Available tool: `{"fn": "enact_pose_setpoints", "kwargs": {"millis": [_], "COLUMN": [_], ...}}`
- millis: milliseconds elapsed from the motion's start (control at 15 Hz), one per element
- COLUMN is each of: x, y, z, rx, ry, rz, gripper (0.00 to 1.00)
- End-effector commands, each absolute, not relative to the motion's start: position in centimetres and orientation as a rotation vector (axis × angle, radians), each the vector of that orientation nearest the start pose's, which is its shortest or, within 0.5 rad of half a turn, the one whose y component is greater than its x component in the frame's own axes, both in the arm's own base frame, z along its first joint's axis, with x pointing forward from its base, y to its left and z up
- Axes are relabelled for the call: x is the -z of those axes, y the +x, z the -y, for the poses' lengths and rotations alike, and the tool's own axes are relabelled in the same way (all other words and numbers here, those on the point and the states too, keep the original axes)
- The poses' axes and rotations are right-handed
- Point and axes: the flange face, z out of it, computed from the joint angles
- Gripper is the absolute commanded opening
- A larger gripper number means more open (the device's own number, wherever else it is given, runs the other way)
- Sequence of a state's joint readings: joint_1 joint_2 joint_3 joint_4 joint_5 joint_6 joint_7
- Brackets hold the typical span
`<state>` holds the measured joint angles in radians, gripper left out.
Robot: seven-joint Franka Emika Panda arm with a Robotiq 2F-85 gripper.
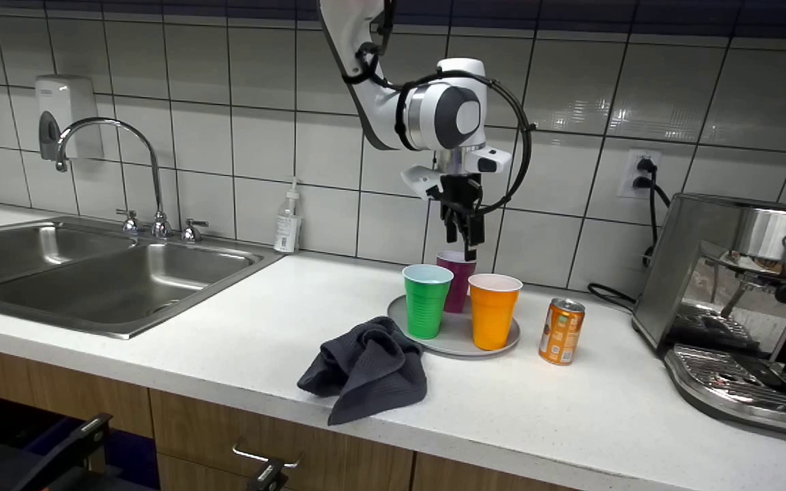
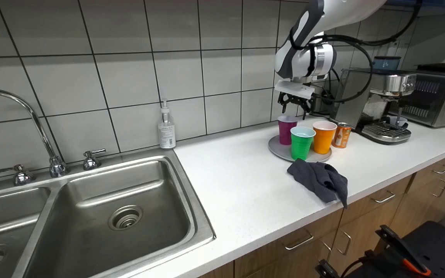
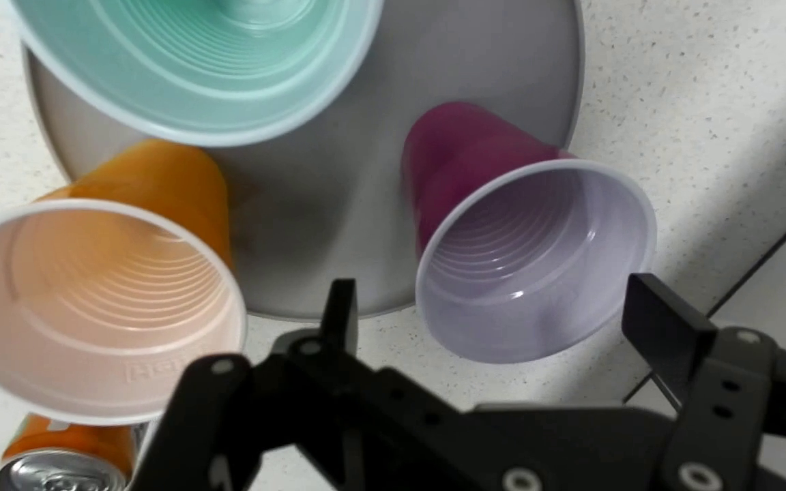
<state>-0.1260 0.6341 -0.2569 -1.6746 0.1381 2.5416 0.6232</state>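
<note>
Jaws apart, the hand hangs by the purple cup near the bench's back edge; the wrist view crops the green cup.

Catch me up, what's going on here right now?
The robot's gripper is open and holding nothing, its jaws apart near the top of the purple cup. That cup stands upright on a gray plate with a green cup and an orange cup. A dark cloth and an orange can are next to the plate on the counter.
</note>
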Motion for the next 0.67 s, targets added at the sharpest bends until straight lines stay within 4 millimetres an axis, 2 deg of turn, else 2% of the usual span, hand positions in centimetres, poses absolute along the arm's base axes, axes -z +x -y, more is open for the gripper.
{"fn": "enact_pose_setpoints", "kwargs": {"millis": [0,267,600], "x": [-28.9,-29.8,-30.2], "y": [64.8,63.6,61.4], "z": [23.1,21.4,18.3], "rx": [0.431,0.441,0.424], "ry": [-2.717,-2.725,-2.75], "rz": [-1.524,-1.494,-1.448], "gripper": [1.0,1.0,1.0]}}
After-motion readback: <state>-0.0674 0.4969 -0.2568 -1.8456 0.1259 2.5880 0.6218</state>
